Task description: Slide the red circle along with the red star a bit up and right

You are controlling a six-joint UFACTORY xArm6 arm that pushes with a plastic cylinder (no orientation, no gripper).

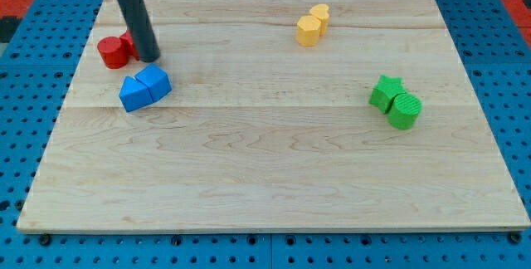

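Where rod hides star, red circle (113,51) squat, round

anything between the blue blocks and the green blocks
No. In the camera view only bare wooden board lies between the blue blocks and the green blocks; the yellow blocks sit nearer the view's top.

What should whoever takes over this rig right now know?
My tip sits at the right side of the red star; the rod hides most of the red star behind it.
The red pair lies at the board's upper left, just above the two blue blocks.
Done: nothing visible yet.
Left: get below-left of the reds, then push them up and right.
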